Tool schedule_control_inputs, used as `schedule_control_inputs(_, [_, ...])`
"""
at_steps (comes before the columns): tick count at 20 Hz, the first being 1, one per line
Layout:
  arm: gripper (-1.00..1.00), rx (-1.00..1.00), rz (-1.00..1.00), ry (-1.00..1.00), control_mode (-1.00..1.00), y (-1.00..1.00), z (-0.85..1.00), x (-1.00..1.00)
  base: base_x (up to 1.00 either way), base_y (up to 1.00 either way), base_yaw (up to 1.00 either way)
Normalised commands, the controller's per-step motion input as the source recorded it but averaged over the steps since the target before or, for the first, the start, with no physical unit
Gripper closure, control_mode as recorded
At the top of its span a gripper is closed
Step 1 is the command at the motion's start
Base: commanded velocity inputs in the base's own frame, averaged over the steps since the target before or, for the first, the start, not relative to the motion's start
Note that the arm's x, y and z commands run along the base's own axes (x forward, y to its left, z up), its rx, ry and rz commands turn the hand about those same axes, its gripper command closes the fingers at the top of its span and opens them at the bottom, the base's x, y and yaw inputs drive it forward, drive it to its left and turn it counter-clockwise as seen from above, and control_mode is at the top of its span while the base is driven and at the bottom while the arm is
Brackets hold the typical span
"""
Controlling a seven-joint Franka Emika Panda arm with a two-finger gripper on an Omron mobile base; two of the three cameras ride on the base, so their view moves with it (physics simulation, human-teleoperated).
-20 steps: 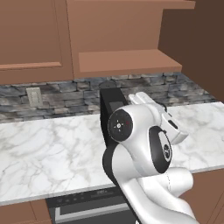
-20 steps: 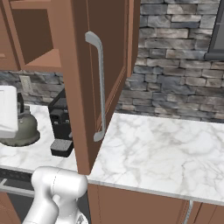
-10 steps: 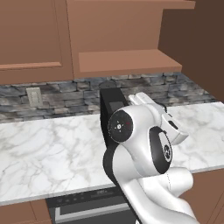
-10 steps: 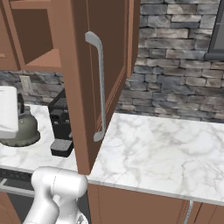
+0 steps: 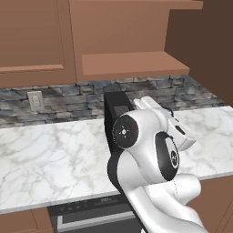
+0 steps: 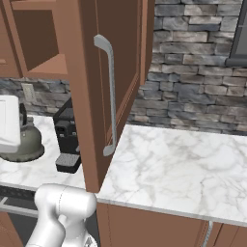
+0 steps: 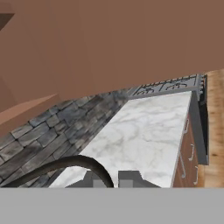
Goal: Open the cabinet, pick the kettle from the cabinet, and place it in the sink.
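The reddish-brown cabinet door (image 6: 91, 96) stands swung open, its silver bar handle (image 6: 112, 91) facing me, and the bare shelf (image 5: 132, 63) shows inside. The grey-olive kettle (image 6: 23, 142) is low at the left, just over the marble counter; I cannot tell if it touches it. My white hand (image 6: 8, 123) covers its top. In the hand view my gripper (image 7: 111, 179) is open around the kettle's thin dark loop handle (image 7: 65, 162), which arches past the left fingertip (image 7: 93, 179). The sink is out of view.
A black coffee machine (image 6: 67, 137) stands on the counter right beside the kettle, behind my arm (image 5: 145, 150). The open door's edge hangs close on the right of it. A stove (image 7: 168, 84) lies at the counter's (image 7: 144, 135) far end.
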Motion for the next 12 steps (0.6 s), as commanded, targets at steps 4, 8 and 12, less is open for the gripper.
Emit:
schedule_control_inputs(4, [1.0,0.0,0.0,0.0,-1.0,0.0,0.0,0.0,0.0,0.0,0.0])
schedule_control_inputs(8, [1.0,0.0,0.0,0.0,1.0,0.0,0.0,0.0,0.0,0.0,0.0])
schedule_control_inputs(12, [1.0,0.0,0.0,0.0,1.0,0.0,0.0,0.0,0.0,0.0,0.0])
